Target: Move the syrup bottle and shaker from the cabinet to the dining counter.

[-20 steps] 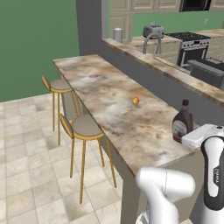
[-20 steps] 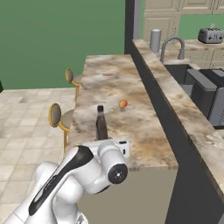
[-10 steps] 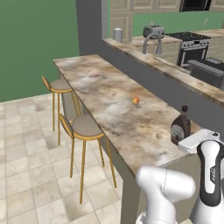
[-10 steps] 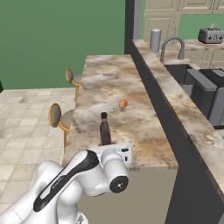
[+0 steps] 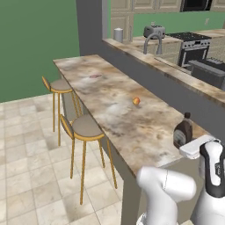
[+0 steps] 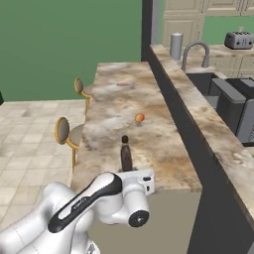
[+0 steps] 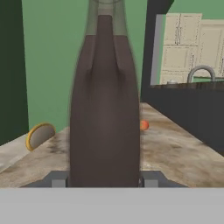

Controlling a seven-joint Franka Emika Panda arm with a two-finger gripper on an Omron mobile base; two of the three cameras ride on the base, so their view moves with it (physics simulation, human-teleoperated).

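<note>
Syrup bottle (image 7: 105,100) upright at the centre of the hand view, clasped low between the two tips of the tool (image 7: 105,179), one tip on each side of its base. In the left base view the bottle (image 5: 183,132) stands at the lower right, on or just above the near end of the counter (image 5: 114,103); whether its base touches the stone cannot be told. A small orange ball (image 6: 140,117) lies well apart up the counter. Risks, as judged: releasing before the base is seated would let the tall, narrow bottle tip; the spot is near the counter's end, so a topple could carry it off the edge; a sideways withdrawal could drag it over.
</note>
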